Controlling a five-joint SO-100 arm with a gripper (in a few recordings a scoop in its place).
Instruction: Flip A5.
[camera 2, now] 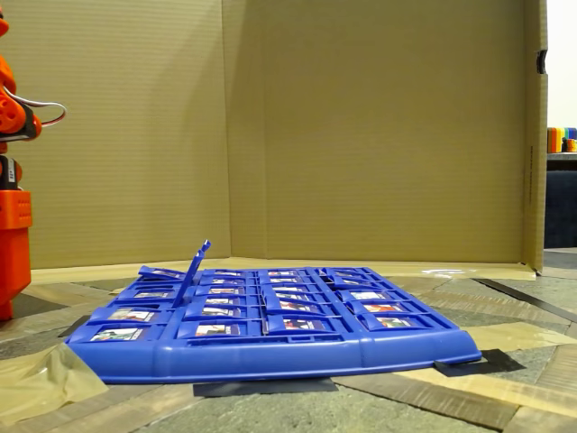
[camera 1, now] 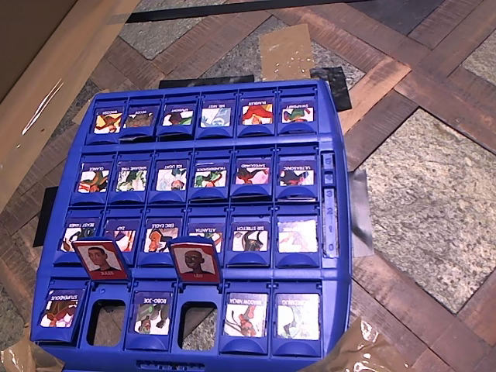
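A5 (camera 1: 246, 314) lies flat, picture side up, in the bottom row of the blue game board (camera 1: 329, 256), fifth slot from the left in the overhead view. Its blue frame holds a pale picture with a reddish figure. In the fixed view A5 (camera 2: 133, 315) is the second tile back in the left column. Two red tiles stand upright in that same row: one with a short-black-haired man (camera 1: 101, 260) and one with a dark-skinned face (camera 1: 195, 260). Part of the orange arm (camera 2: 13, 225) stands at the left edge of the fixed view, well away from the board.
The board rests on a patterned floor of wood and stone, held by strips of tape (camera 1: 363, 213). A cardboard wall (camera 2: 361, 126) rises behind it. All other tiles lie flat. The upright tiles (camera 2: 194, 266) stick up on the board's left side in the fixed view.
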